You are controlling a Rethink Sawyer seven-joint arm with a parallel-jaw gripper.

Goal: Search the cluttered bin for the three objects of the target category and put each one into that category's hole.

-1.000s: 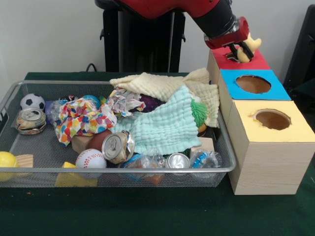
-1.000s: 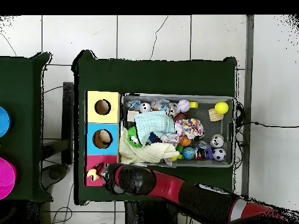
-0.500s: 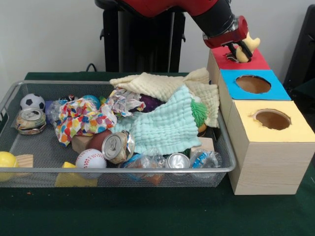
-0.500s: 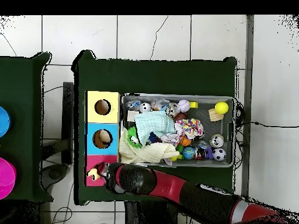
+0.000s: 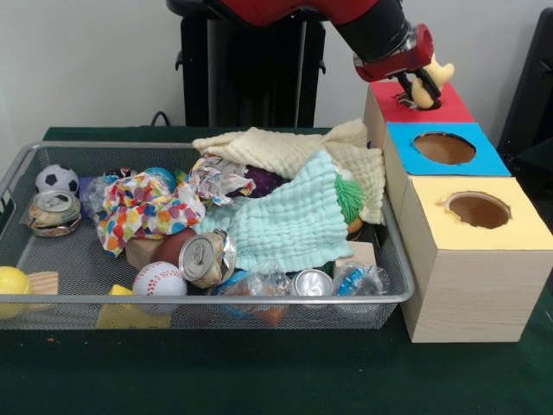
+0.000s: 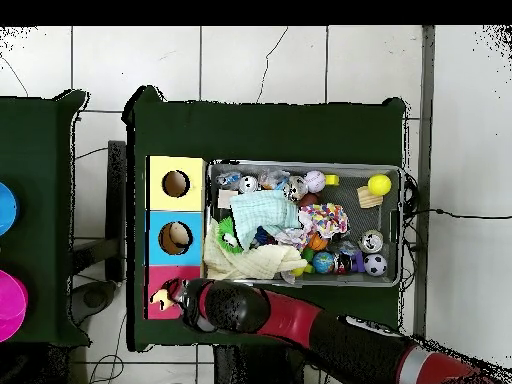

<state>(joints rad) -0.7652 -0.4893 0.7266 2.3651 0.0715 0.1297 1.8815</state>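
A row of three wooden boxes stands beside the bin, topped red (image 5: pixel 449 111), blue (image 5: pixel 484 160) and yellow (image 5: pixel 527 232), each with a round hole. My gripper (image 5: pixel 421 84) hangs just over the red box's hole, shut on a small yellow toy animal (image 5: pixel 435 74) that sticks out to its right. In the overhead view the toy (image 6: pixel 160 297) shows over the red top (image 6: pixel 185 274) beside the gripper (image 6: pixel 174 293). The blue box's hole (image 6: pixel 176 238) has something tan inside.
The wire mesh bin (image 5: pixel 216 299) holds a pale green cloth (image 5: pixel 289 220), a cream cloth (image 5: pixel 268 147), a spotted cloth (image 5: pixel 143 207), crushed cans (image 5: pixel 207 258), a baseball (image 5: pixel 159 280), a soccer ball (image 5: pixel 56 179), a yellow ball (image 5: pixel 10 284) and wooden blocks.
The gripper has drifted slightly up and to the left over the red box, still holding the yellow toy. The bin's contents are unchanged.
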